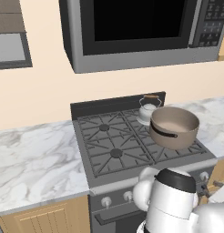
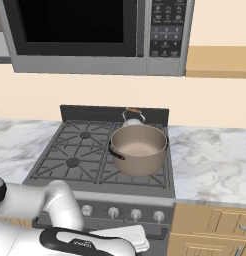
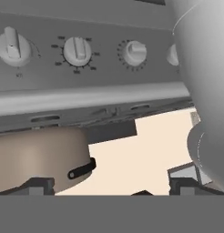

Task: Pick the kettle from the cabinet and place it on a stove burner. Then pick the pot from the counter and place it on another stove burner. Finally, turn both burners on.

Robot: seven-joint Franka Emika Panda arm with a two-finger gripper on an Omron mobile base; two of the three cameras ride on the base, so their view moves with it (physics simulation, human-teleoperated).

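The pot (image 1: 174, 127), wide and taupe-brown with a beige inside and a dark curved side handle, sits on the front right burner of the stove (image 1: 109, 145). The kettle (image 1: 147, 109), silvery with a brown-barred arched handle, stands just behind it on the back right burner. The hand view alone shows the stove's knobs (image 3: 77, 51) close up and the gripper (image 3: 111, 185), its fingers spread wide, empty.
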